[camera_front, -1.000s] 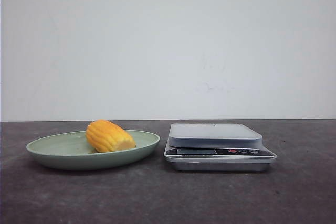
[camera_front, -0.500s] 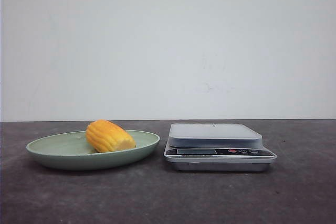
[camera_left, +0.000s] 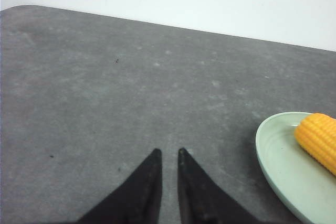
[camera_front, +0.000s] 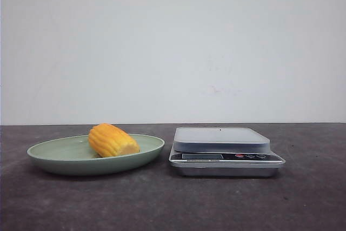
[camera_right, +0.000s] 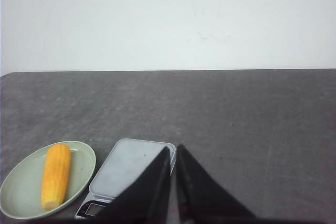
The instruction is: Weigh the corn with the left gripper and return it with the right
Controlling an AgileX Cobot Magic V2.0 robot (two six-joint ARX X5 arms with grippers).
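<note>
The corn [camera_front: 112,140] lies on its side in a pale green plate [camera_front: 48,162] at the left of the table. It also shows in the left wrist view [camera_left: 318,139] and the right wrist view [camera_right: 55,174]. A silver kitchen scale [camera_front: 221,139] stands just right of the plate with nothing on its platform. My left gripper [camera_left: 168,152] hangs over bare table beside the plate [camera_left: 275,158], fingers nearly together and empty. My right gripper [camera_right: 174,148] hovers high, near the scale [camera_right: 131,170], fingers nearly together and empty. Neither gripper shows in the front view.
The table is dark grey and speckled, with a white wall behind it. The scale's display and buttons [camera_front: 248,156] face the front. The plate [camera_right: 21,195] and scale stand close together, with bare table on both sides of them.
</note>
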